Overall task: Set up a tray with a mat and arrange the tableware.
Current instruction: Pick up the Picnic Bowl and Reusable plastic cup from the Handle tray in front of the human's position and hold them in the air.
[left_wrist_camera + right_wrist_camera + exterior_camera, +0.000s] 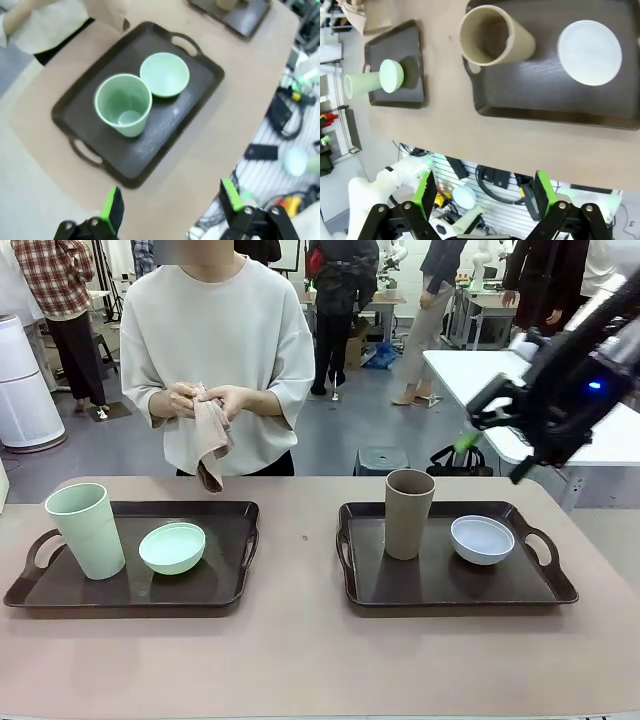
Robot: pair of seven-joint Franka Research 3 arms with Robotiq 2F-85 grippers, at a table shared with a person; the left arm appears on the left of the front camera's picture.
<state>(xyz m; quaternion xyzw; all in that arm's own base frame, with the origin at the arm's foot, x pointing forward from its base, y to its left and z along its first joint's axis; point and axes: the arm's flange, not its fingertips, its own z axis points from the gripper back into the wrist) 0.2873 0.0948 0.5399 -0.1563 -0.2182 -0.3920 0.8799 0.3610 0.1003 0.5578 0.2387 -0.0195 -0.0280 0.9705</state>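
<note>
**Left claw** (171,200) — fingers spread wide and holding nothing, hanging high above the near edge of the desk (195,150). Beyond it lies the left tray (90,152), which carries the mint green tumbler (123,105), upright, and the mint green bowl (164,74) just beside it.

**Right claw** (485,192) — likewise spread and empty, raised clear of the desk. Past its fingers is the right tray (520,97), with the tan-brown tumbler (492,37) upright towards one end and the white bowl (590,51) apart from it.

At the far side, the person's hands (205,400) hold a folded tan cloth (212,445), presumably the mat. No mat lies in either tray.

**Step in hand, as judged:** a tray probably has to be cleared before the mat can go in.

- Each tumbler is tall and narrow-based, so a grip low around the body should tip it less than a pinch at the rim.
- On the left tray, approach the tumbler from the side away from the bowl.
- The bowls are shallow, so one finger inside the rim seems the surest hold.
- Lift straight up over the tray's raised lip, and keep clear of the cloth.
</note>
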